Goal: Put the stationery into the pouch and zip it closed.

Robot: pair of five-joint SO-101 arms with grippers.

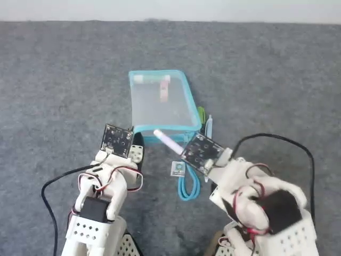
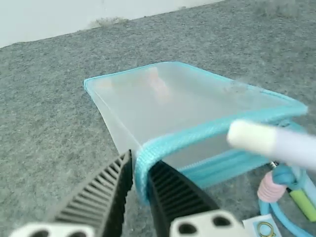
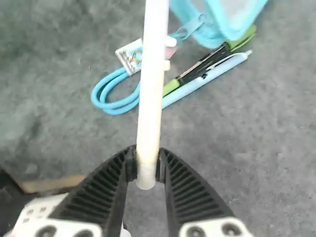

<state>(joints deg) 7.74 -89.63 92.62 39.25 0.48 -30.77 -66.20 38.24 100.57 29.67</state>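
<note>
The translucent pouch (image 1: pixel 160 106) with cyan trim lies in the middle of the table, a pink item (image 1: pixel 164 88) showing inside it. My left gripper (image 1: pixel 137 142) is shut on the cyan rim (image 2: pixel 143 163) at the pouch's near left corner, seen between the ribbed jaws of the left gripper (image 2: pixel 140 185). My right gripper (image 3: pixel 146 168) is shut on a white pen (image 3: pixel 153 74), whose tip (image 1: pixel 160 134) points at the pouch's near edge. This white pen (image 2: pixel 269 140) hovers just beside the rim. A green pen (image 1: pixel 202 114) and a light blue pen (image 1: pixel 209 127) lie along the pouch's right side.
A blue cord loop (image 1: pixel 187 186) with a small card tag (image 1: pixel 178 169) lies on the grey carpet in front of the pouch, under my right arm. The green pen (image 3: pixel 207 59) and light blue pen (image 3: pixel 217 69) lie side by side beyond the cord (image 3: pixel 116 94).
</note>
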